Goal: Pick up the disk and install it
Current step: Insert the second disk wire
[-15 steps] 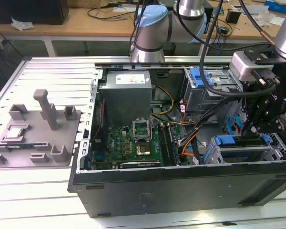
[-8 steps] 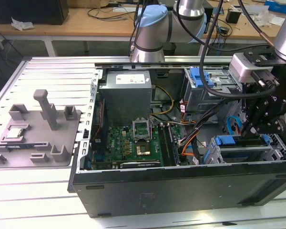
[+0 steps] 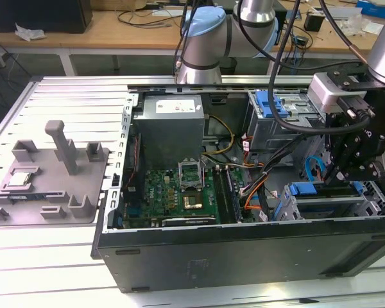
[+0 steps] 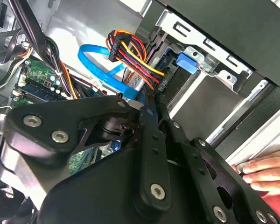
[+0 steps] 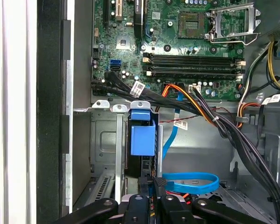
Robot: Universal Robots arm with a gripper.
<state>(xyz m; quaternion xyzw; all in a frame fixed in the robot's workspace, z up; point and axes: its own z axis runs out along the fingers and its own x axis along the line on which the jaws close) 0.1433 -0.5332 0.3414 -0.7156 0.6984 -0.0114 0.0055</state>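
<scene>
Exterior view looks down from in front at the open computer case [image 3: 244, 250] on the table [image 3: 45, 282], arm at that view's right. Both wrist views sit close inside the case, sharing the blue cable [image 4: 95, 63] [image 5: 191, 183] and drive cage [image 5: 105, 144].

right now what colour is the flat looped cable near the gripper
Blue; the flat looped cable shows best in the first wrist view.
</scene>
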